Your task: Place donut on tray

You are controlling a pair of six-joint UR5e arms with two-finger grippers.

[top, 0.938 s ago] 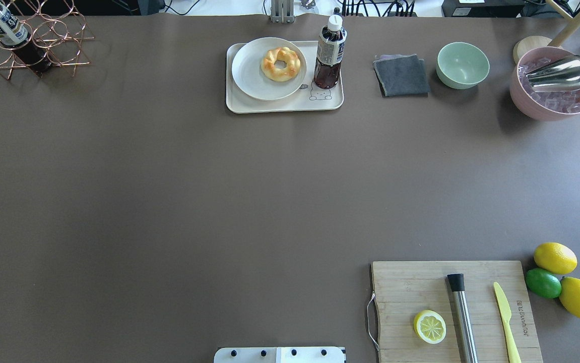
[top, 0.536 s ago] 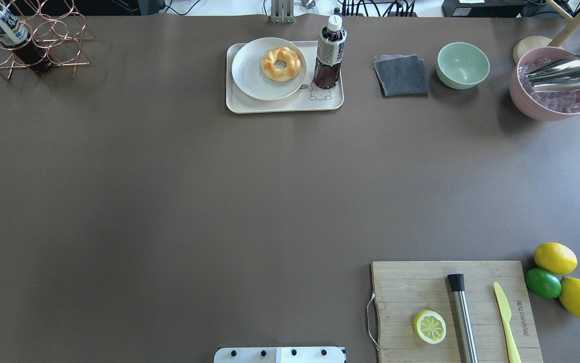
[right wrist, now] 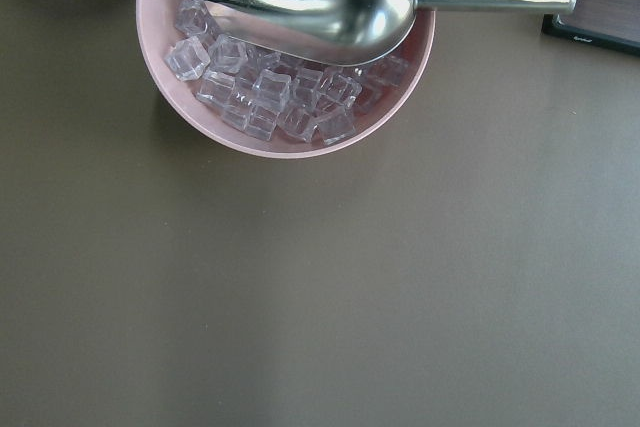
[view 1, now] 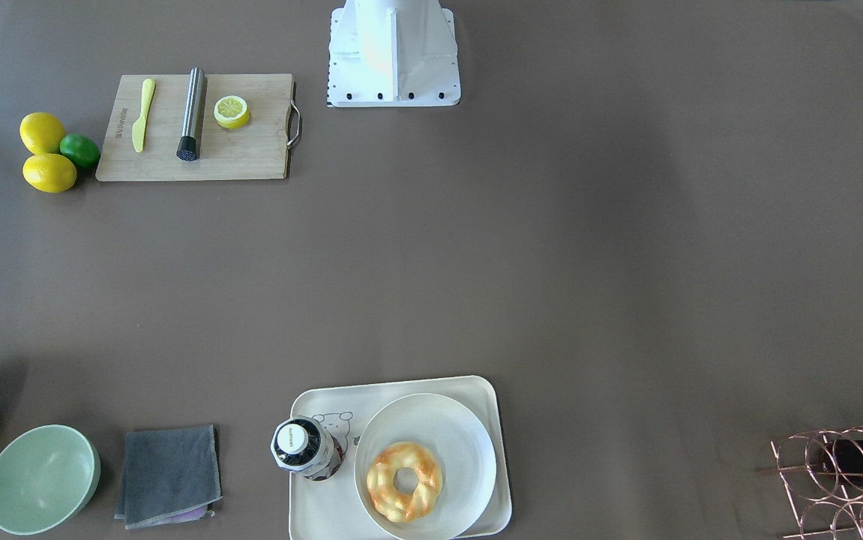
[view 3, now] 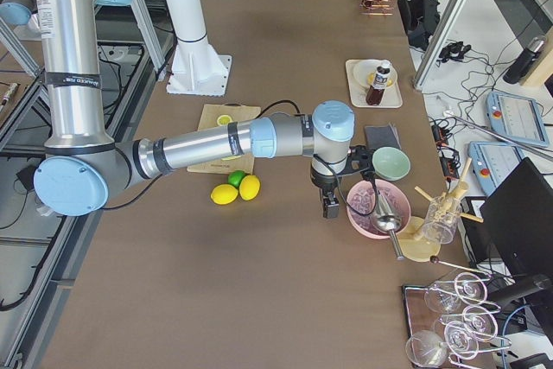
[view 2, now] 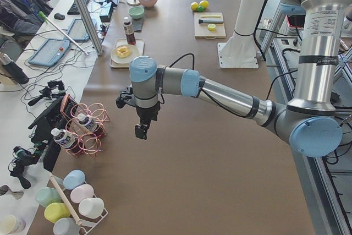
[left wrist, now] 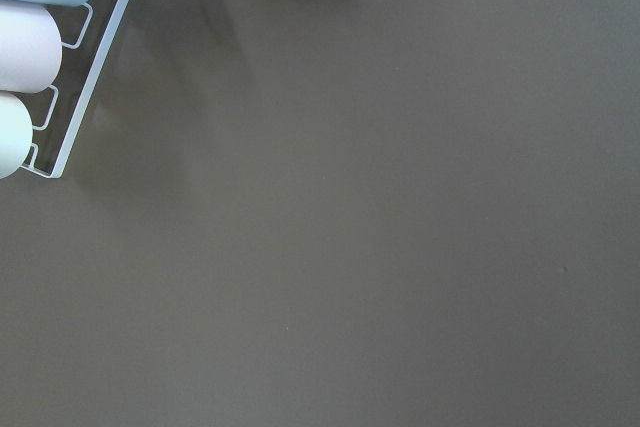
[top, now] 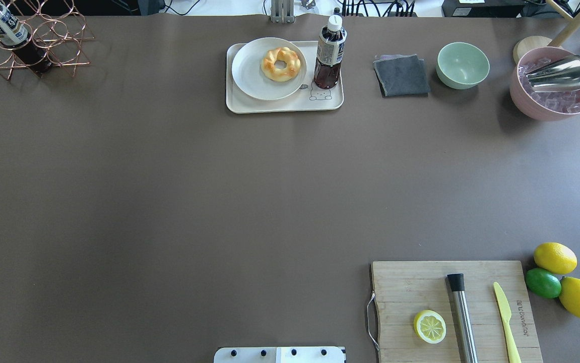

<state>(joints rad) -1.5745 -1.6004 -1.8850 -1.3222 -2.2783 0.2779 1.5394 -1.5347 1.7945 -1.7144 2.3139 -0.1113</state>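
The donut (top: 280, 64), braided and golden with orange-brown glaze, lies on a round white plate (top: 249, 75) that sits on the cream tray (top: 290, 105) at the far middle of the table. It also shows in the front-facing view (view 1: 403, 481) on the tray (view 1: 315, 517). My left gripper (view 2: 141, 131) hangs over bare table near the copper rack, far from the tray. My right gripper (view 3: 330, 210) hangs beside the pink ice bowl. Both show only in the side views, so I cannot tell whether they are open or shut.
A dark drink bottle (top: 329, 53) stands on the tray's right part. A grey cloth (top: 401, 75), green bowl (top: 463, 65) and pink ice bowl (top: 546, 113) with a metal scoop lie to the right. A cutting board (top: 410, 287) and a copper rack (top: 33, 40) stand at corners.
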